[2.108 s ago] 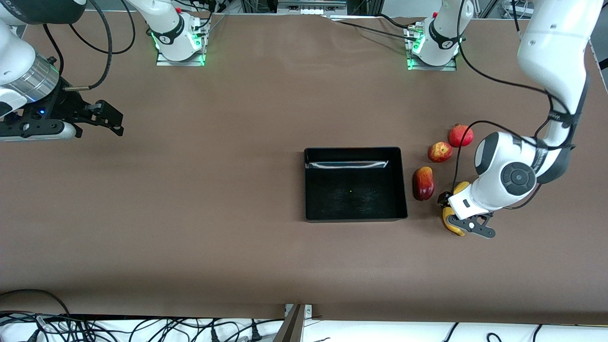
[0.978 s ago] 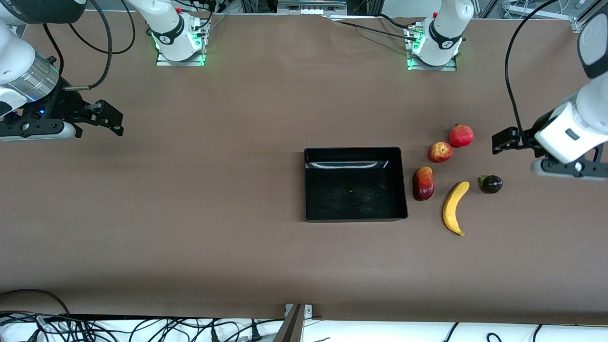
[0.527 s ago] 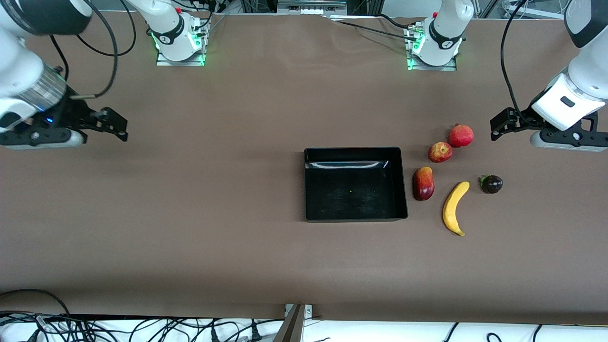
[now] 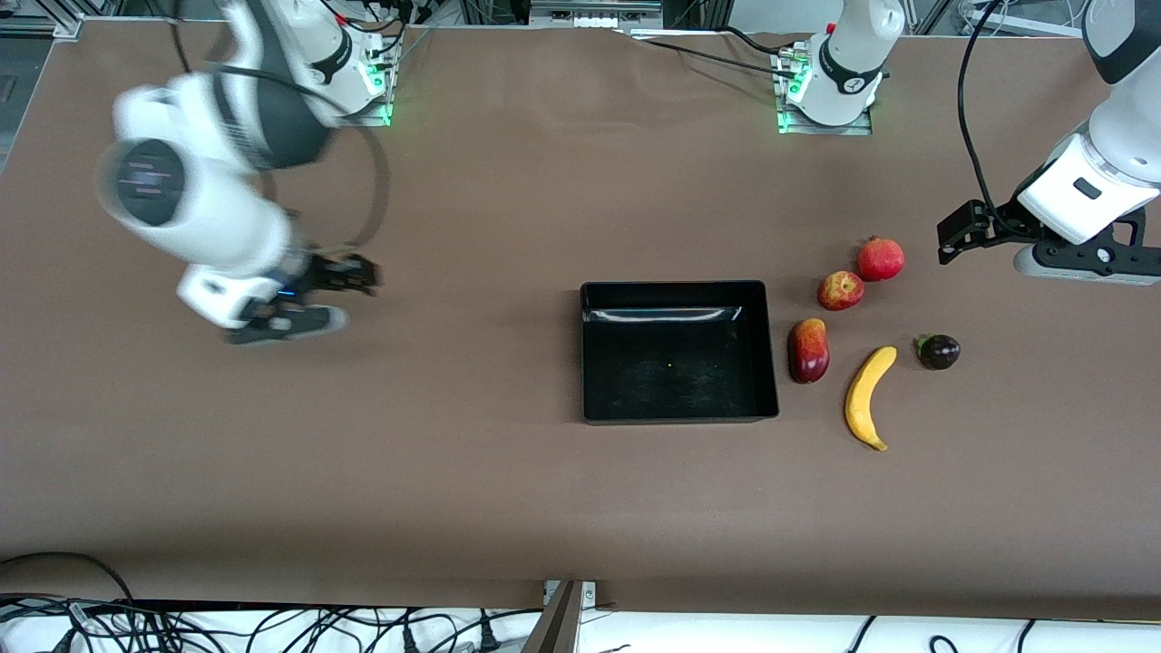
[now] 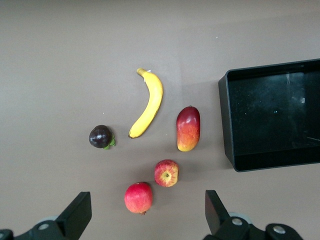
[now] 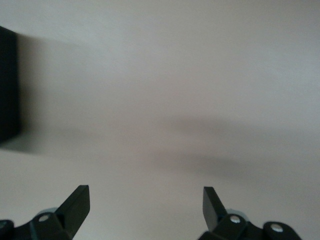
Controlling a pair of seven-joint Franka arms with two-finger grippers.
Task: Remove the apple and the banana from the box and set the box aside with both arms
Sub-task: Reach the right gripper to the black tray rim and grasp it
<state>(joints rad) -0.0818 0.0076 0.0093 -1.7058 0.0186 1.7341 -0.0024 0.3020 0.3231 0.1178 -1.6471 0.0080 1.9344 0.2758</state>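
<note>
Banana (image 4: 868, 397): lay on the bench (image 4: 453, 490), nearest the front camera, toward the left arm's end, outside the box.

Box (image 4: 678, 351): black, open-topped, empty, mid-bench; upright, flat on the bench.

Mango (image 4: 808, 350): lay just beside the box wall, apart from it.

Dark plum-like fruit (image 4: 938, 351): lay near the banana's upper tip, toward the left arm's end.

Apple (image 4: 840, 290): sat farther from the camera than the mango, just beside the pomegranate (image 4: 880, 258), outside the box.

Right end effector (image 4: 349, 277): over bare bench toward the right arm's end, well apart from the box; blurred; fingers (image 6: 75, 205) spread wide, nothing between them.

Left end effector (image 4: 963, 234): over bare bench by the pomegranate; fingers (image 5: 77, 212) spread, empty.

Step judged in hand: fruit removal apparently complete; box move pending. Advised: one end effector to each short wall, both to clamp the rims together, level lift or slide away from the fruit, mango side watched.
</note>
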